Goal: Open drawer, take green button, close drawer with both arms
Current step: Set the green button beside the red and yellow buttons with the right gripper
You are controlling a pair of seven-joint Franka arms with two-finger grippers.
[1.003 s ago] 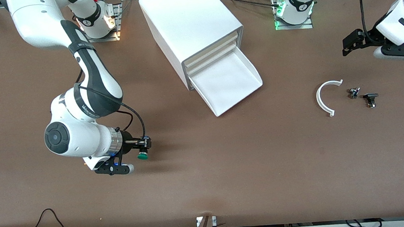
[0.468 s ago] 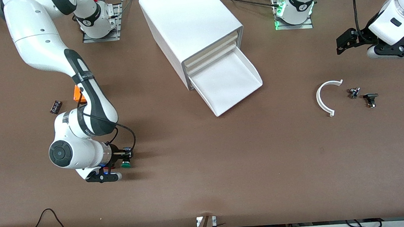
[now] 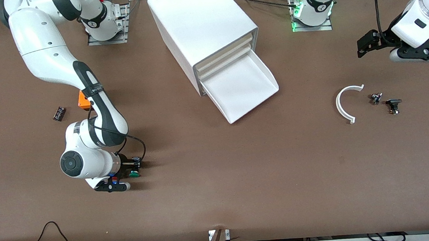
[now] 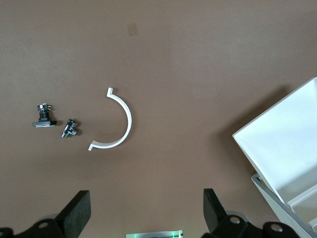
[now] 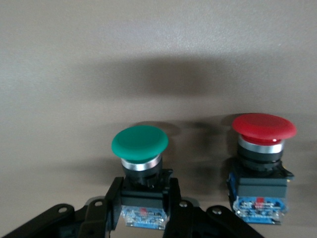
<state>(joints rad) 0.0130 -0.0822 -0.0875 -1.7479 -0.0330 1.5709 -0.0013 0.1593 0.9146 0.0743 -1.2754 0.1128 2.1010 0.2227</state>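
The button, green-capped, sat pinched by its black-and-blue body between the fingers of the right gripper, low over the table toward the right arm's end and nearer the front camera than the cabinet. In the right wrist view the green cap stood just beside a red button, which stood free of the fingers on the table. Whether the green button's body touched the table could not be told.

The drawer, the lowest of three, stood pulled well out of the cabinet, its white tray bare. The two drawers above it were pushed in.

The left gripper hung with its fingers spread wide and holding nothing, over the table toward the left arm's end. Nearer the camera than that gripper lay a white curved piece, with two small dark parts just beside it.

Toward the right arm's end, an orange block showed partly under the right arm, and a small dark part lay near it on the table.
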